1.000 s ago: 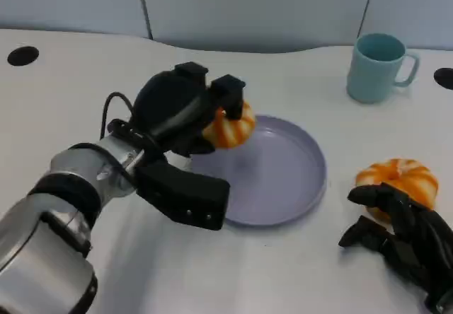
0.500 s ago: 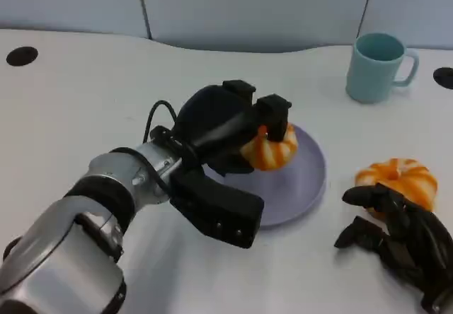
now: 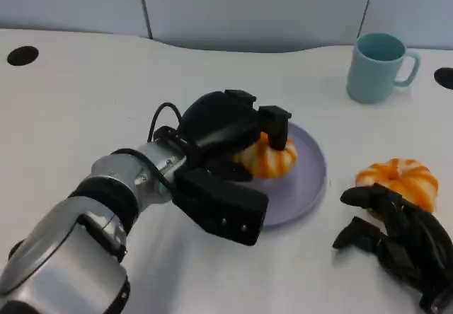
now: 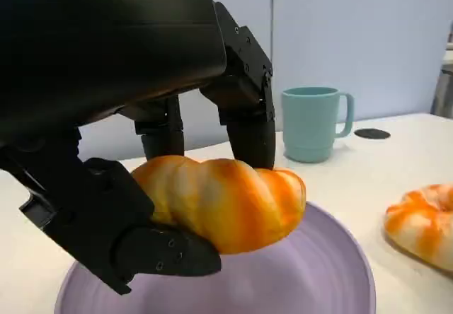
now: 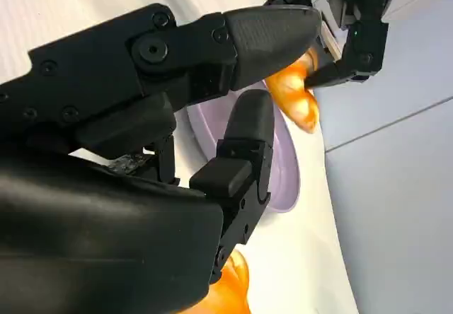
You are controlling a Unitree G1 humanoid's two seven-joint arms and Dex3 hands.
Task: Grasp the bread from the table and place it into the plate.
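An orange-striped bread roll [image 3: 267, 157] is gripped in the left hand [image 3: 230, 126], fingers clamped over its top, and it is held just above the purple plate [image 3: 306, 179]. A second roll [image 3: 398, 178] is seen on the table [image 3: 85, 109] to the right, where the right hand [image 3: 396, 237] rests just beside it, fingers loosely curled, nothing held. A teal mug [image 3: 376, 66] stands far right.

Cup and table fittings

A light blue cup [image 3: 377, 67] stands upright on the white table [image 3: 78, 109] at the far right, handle turned to the right. Two round black holes sit in the tabletop, one at the far left edge [image 3: 23, 55], one just right of the cup [image 3: 444, 78]. A pale panelled wall [image 3: 248, 6] rises behind.
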